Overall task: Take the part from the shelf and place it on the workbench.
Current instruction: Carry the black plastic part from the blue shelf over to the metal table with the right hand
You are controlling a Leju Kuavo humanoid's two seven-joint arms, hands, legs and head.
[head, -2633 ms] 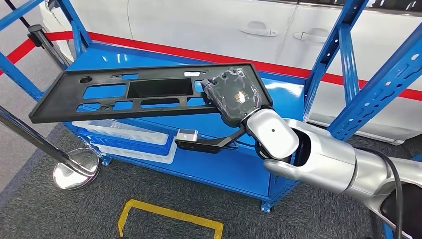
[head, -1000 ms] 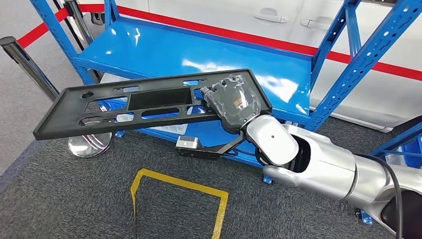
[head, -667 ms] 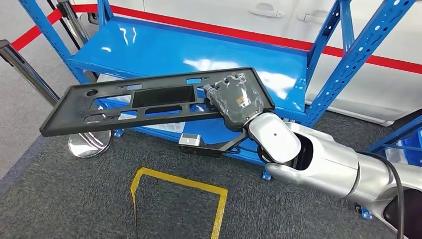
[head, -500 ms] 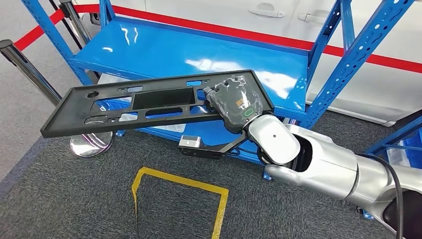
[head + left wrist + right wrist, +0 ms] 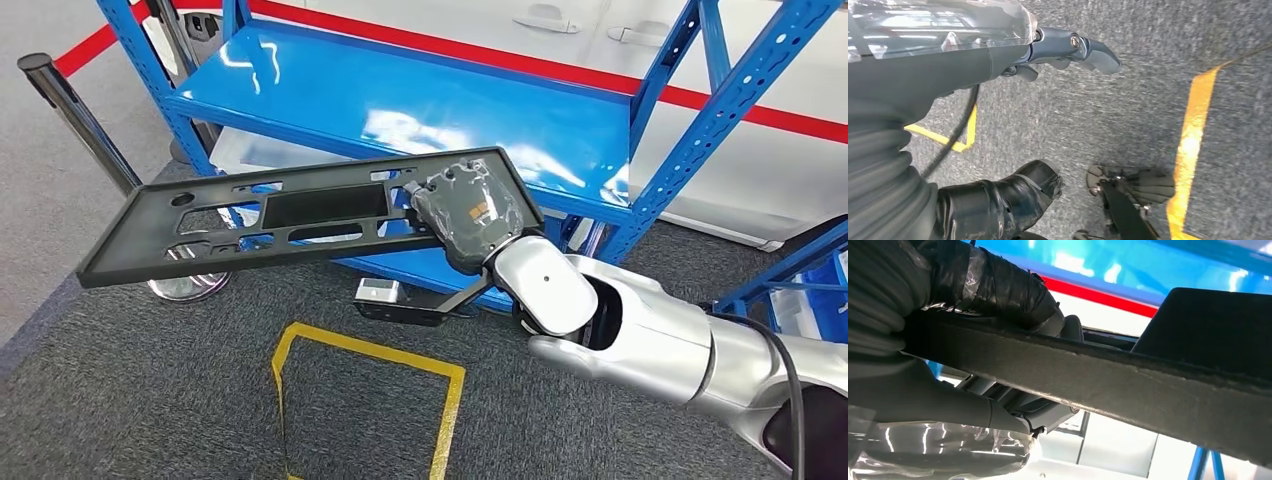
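The part [image 5: 300,215] is a long flat black plastic panel with several cut-outs. My right hand [image 5: 470,215] grips it at its right end, fingers over the top face, and holds it roughly level in front of the blue shelf [image 5: 420,100], over the grey carpet. In the right wrist view the part's edge [image 5: 1123,385] runs across the picture, clamped between the taped thumb and the rest of my right hand [image 5: 908,385]. My left hand [image 5: 963,65] hangs above the carpet, fingers apart with nothing in them.
Blue rack uprights [image 5: 700,130] stand right of the shelf. A chrome barrier post [image 5: 75,110] with a round base [image 5: 185,288] stands at the left under the part's far end. Yellow floor tape [image 5: 370,350] marks the carpet below. A white car [image 5: 600,30] is behind the rack.
The whole picture has shifted, so the camera has moved. The part stays in my right hand and now appears lower against the shelf, more over the carpet.
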